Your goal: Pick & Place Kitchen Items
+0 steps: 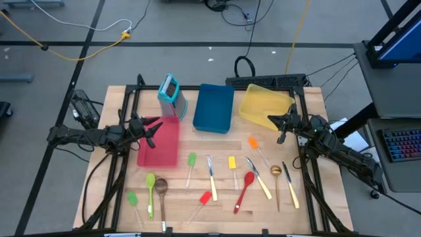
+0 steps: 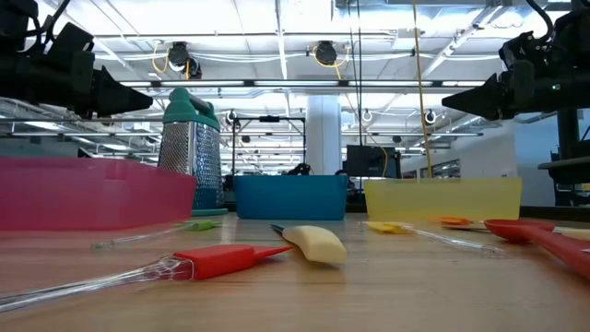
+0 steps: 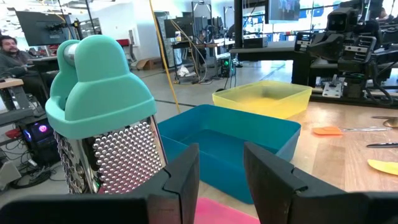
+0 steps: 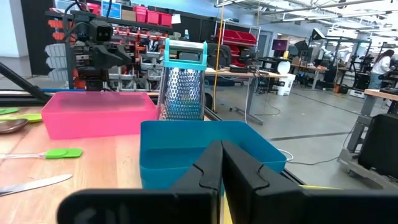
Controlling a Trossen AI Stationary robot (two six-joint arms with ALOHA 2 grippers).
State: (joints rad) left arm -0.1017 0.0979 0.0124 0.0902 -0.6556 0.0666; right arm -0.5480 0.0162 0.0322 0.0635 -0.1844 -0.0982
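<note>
The kitchen items lie flat on the near half of the wooden table: a green spatula (image 1: pixel 192 160), a yellow spatula (image 1: pixel 232 163), an orange spatula (image 1: pixel 253 142), a red spatula (image 1: pixel 205 197), a red spoon (image 1: pixel 248 181), a green spoon (image 1: pixel 150 182), a wooden spoon (image 1: pixel 161 187), a gold spoon (image 1: pixel 276 172) and cream-handled knives (image 1: pixel 263 187). My left gripper (image 3: pixel 221 180) is open and level above the red tray (image 1: pixel 160 141), with nothing between its fingers. My right gripper (image 4: pixel 221 168) is shut and empty, level, beside the yellow tray (image 1: pixel 264 105).
A blue tray (image 1: pixel 214 107) sits between the red and yellow trays at the back. A teal-topped grater (image 1: pixel 169 91) stands upright at the back between the red and blue trays. People sit at desks in the room beyond the table.
</note>
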